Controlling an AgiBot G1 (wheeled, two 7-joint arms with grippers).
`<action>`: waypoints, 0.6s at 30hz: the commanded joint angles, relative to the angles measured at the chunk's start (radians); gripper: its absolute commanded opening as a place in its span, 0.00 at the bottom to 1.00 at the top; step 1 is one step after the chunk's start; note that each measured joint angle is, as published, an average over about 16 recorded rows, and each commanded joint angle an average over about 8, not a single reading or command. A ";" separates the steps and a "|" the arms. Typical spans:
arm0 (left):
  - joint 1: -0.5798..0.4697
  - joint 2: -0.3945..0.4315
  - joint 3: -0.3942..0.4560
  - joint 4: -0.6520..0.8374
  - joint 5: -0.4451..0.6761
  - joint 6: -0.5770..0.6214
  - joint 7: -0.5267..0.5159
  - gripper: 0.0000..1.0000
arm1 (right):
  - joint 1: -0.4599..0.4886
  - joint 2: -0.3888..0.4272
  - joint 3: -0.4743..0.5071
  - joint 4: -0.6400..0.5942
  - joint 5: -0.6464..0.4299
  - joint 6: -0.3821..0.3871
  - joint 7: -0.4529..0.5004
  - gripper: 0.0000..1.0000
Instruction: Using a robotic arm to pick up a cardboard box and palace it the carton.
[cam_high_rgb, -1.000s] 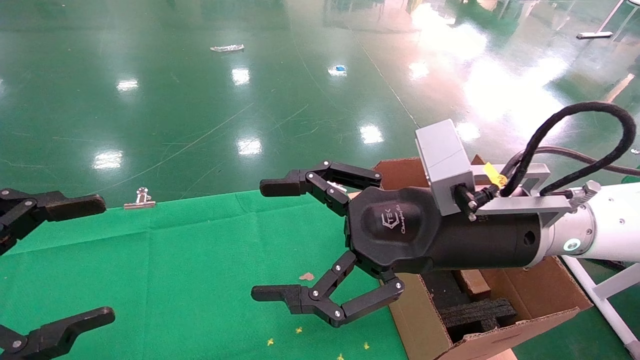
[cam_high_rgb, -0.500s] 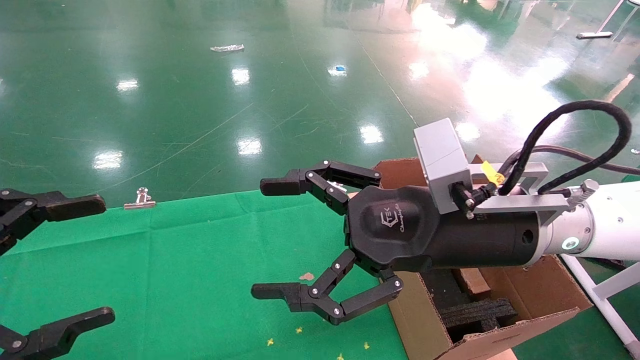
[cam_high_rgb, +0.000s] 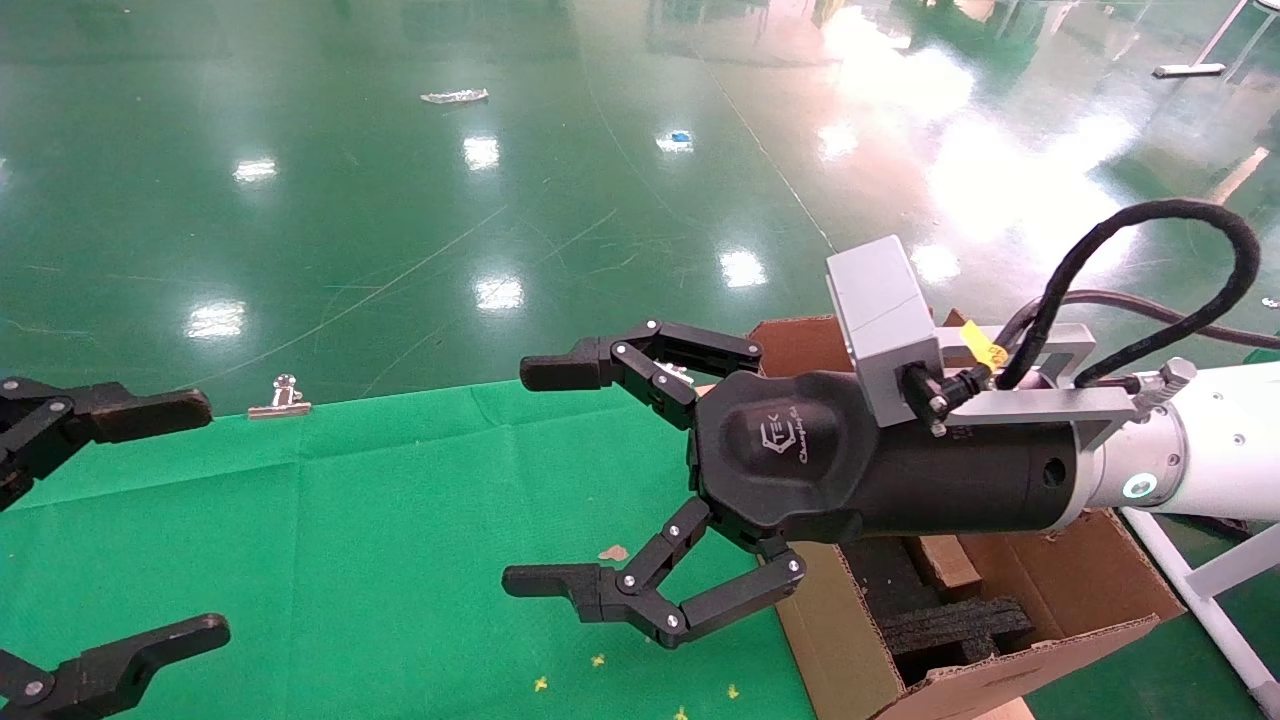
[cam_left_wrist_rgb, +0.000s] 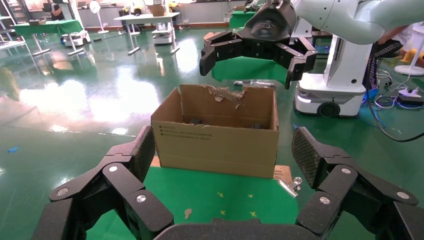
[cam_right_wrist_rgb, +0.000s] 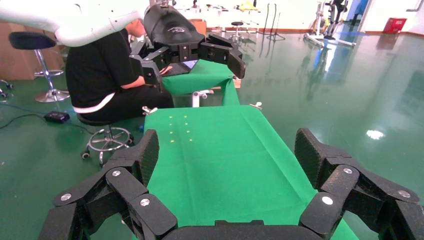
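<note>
Head view, right pincer (cam_high_rgb: 535, 478): released, its black linkage fingers spread wide, nothing between them; it hangs above the green tabletop (cam_high_rgb: 350, 520), just left of the carton.
Head view, robotic arm (cam_high_rgb: 1190, 455): white-jointed, reaching in from the right, with a grey camera block (cam_high_rgb: 885, 325) and a looping black cable (cam_high_rgb: 1150, 265) on top.
Head view, writing: a white logo with "TEK" and a slanted script line too small to read sits on the black pincer body.
Head view, carton (cam_high_rgb: 1000, 620): brown corrugated, at the tabletop's right edge, under the arm; black foam inserts (cam_high_rgb: 950, 625) lie inside.
Head view, left pincer (cam_high_rgb: 175, 515): released, at the left edge over the tabletop, holding nothing.
Head view, extras: a metal clip (cam_high_rgb: 280, 398) at the tabletop's far edge; a small brown scrap (cam_high_rgb: 612, 552) on the cloth.
Left wrist view, left pincer (cam_left_wrist_rgb: 222, 155): fingers apart, empty, facing the carton (cam_left_wrist_rgb: 217, 132).
Left wrist view, carton: flaps upright, the far one torn; small black print on its near face, not legible.
Left wrist view, right pincer (cam_left_wrist_rgb: 257, 60): spread, above the carton.
Right wrist view, right pincer (cam_right_wrist_rgb: 227, 155): fingers apart, over the tabletop (cam_right_wrist_rgb: 220, 155).
Right wrist view, left pincer (cam_right_wrist_rgb: 192, 62): spread, beyond the tabletop's far end.
Cardboard box: seen in the head view and the left wrist view.
</note>
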 joint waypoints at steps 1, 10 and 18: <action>0.000 0.000 0.000 0.000 0.000 0.000 0.000 1.00 | 0.000 0.000 0.000 0.000 0.000 0.000 0.000 1.00; 0.000 0.000 0.000 0.000 0.000 0.000 0.000 1.00 | 0.001 0.000 -0.001 -0.001 0.000 0.000 0.000 1.00; 0.000 0.000 0.000 0.000 0.000 0.000 0.000 1.00 | 0.001 0.000 -0.001 -0.001 0.000 0.000 0.000 1.00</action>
